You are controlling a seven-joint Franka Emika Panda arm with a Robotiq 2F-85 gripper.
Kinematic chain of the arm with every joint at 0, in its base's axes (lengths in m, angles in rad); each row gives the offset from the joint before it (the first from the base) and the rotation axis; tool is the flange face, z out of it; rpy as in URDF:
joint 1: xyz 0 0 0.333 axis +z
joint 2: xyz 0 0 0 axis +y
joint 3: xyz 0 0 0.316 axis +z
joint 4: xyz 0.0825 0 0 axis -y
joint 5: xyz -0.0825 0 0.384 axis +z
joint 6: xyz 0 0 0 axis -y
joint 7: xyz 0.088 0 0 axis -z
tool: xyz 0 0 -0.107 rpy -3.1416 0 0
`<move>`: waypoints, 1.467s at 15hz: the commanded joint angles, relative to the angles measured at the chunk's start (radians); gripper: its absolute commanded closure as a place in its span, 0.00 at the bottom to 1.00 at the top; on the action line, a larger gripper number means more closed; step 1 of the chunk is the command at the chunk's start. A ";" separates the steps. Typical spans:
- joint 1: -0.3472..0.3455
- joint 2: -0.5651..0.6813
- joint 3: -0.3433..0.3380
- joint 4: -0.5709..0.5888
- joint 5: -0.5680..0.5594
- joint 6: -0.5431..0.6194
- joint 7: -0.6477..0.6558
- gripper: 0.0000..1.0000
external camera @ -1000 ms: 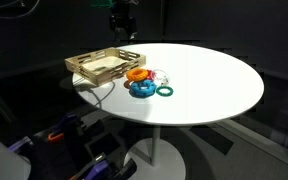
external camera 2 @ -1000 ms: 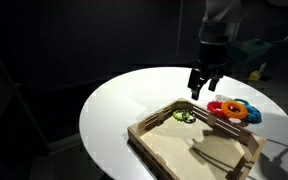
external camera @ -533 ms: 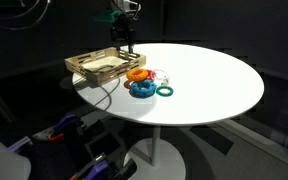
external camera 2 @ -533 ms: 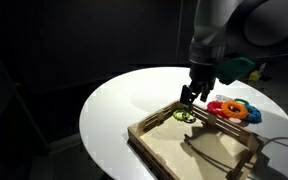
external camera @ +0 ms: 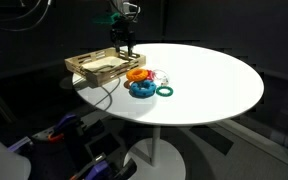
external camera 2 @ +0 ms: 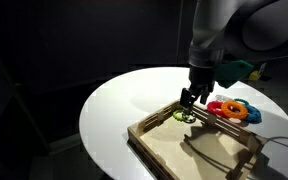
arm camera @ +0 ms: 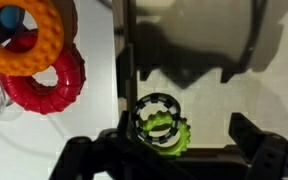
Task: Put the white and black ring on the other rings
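A white and black checkered ring (arm camera: 154,108) lies half on a bright green toothed ring (arm camera: 166,137) in the corner of a wooden tray (arm camera: 224,110). Both show as a small greenish spot in an exterior view (external camera 2: 184,116). My gripper (arm camera: 172,152) is open and empty just above them, one finger on each side; it shows in both exterior views (external camera: 122,52) (external camera 2: 191,98). The other rings lie on the white table beside the tray: orange (external camera: 136,73), blue (external camera: 142,89) and dark green (external camera: 166,91). The wrist view shows the orange ring (arm camera: 29,40) on a red one (arm camera: 54,90).
The wooden tray (external camera: 89,66) sits at the edge of the round white table (external camera: 214,80), its raised rim (external camera 2: 154,125) between the gripper and the ring pile. A pale clear ring (external camera: 161,76) lies by the orange one. A cable casts a curved shadow on the table near the tray.
My gripper has come down from high above the table to just over the tray corner. It has moved a little in the last half second.
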 commanded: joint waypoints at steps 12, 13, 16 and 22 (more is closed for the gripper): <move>0.052 0.098 -0.059 0.013 -0.017 0.128 0.015 0.00; 0.052 0.102 -0.062 0.013 -0.016 0.138 0.013 0.00; 0.055 0.117 -0.069 0.017 -0.013 0.170 0.010 0.00; 0.073 0.140 -0.078 0.032 -0.015 0.193 0.009 0.00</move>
